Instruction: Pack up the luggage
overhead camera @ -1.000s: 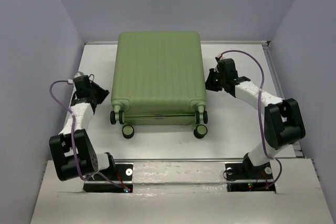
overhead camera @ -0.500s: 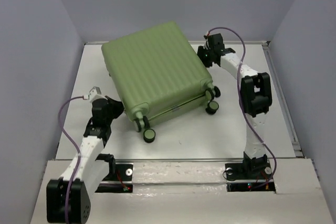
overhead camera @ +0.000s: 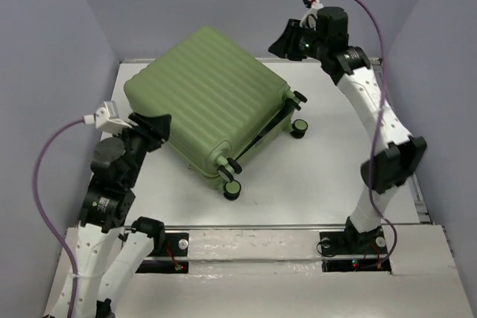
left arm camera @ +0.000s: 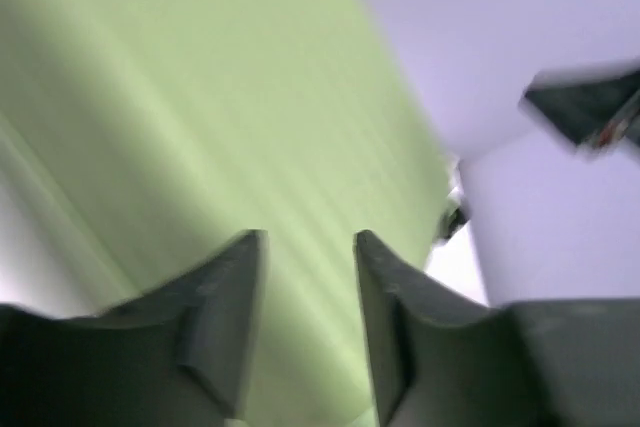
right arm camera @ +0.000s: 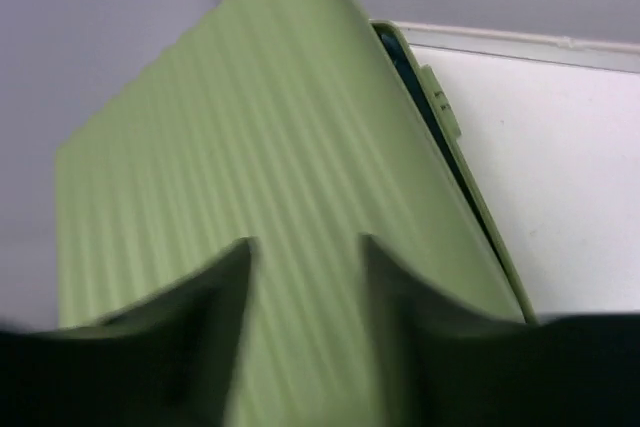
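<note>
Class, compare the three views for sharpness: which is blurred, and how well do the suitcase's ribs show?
Top external: sharp, evenly lit, the light-green ribbed hard-shell suitcase crisp. Left wrist: heavily smeared, ribs nearly lost. Right wrist: slightly soft, ribs readable.

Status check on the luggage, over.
Left gripper open, at near-left corner of luggage. Right gripper open, high over far corner. Shell skewed, ajar at wheel end. No obstruction seen.
</note>
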`<control>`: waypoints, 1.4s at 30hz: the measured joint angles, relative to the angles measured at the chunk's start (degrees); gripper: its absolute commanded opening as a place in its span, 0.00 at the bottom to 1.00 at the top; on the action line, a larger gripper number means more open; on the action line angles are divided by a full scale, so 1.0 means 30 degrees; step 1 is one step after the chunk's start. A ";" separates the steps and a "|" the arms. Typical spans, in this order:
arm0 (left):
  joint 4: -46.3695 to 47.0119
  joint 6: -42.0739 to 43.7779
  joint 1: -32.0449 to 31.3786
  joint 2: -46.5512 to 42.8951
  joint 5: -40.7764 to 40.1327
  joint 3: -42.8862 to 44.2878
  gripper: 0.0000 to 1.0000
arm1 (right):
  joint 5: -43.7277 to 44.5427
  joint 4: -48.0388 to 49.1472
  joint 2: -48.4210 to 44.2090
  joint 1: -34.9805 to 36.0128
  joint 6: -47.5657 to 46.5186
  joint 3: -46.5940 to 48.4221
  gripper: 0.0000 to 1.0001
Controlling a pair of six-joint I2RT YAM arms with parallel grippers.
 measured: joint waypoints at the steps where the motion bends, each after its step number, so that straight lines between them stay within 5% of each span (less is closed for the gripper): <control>1: 0.0495 0.0619 0.0000 0.0750 -0.0342 0.1800 0.62 | 0.0036 0.0583 -0.2229 -0.0015 -0.0211 -0.2412 0.07; 5: 0.1515 0.2346 0.0036 0.3534 -0.1501 0.6608 0.64 | 0.0495 0.2790 -0.9770 0.0474 -0.0138 -1.1103 0.07; 10: 0.2200 0.3796 0.1304 0.9814 -0.0976 1.2058 0.63 | 0.1902 0.5122 -1.6218 0.5180 0.0066 -2.0618 0.07; 16: 0.1632 0.3985 0.6586 2.0633 0.2025 1.8731 0.64 | 0.3563 0.5340 -1.7398 0.7082 0.0743 -2.6797 0.07; 26: -0.1486 0.4138 0.8881 3.1991 0.5260 2.8443 0.64 | 0.4459 0.8648 -1.4885 0.7053 0.1763 -2.8866 0.07; 32: -0.1639 0.4532 0.8633 3.4323 0.7905 2.7999 0.62 | 0.6302 1.0528 -1.2043 0.7045 0.1945 -2.7649 0.07; 36: 0.1413 0.3861 0.8313 3.2909 0.8196 2.2097 0.59 | 0.6885 1.1081 -0.9522 0.6608 0.1778 -2.5172 0.07; 42: 0.8553 0.1406 0.9377 2.4895 0.7322 1.0608 0.56 | 0.6353 0.8451 -0.7606 0.4801 0.1275 -2.3059 0.07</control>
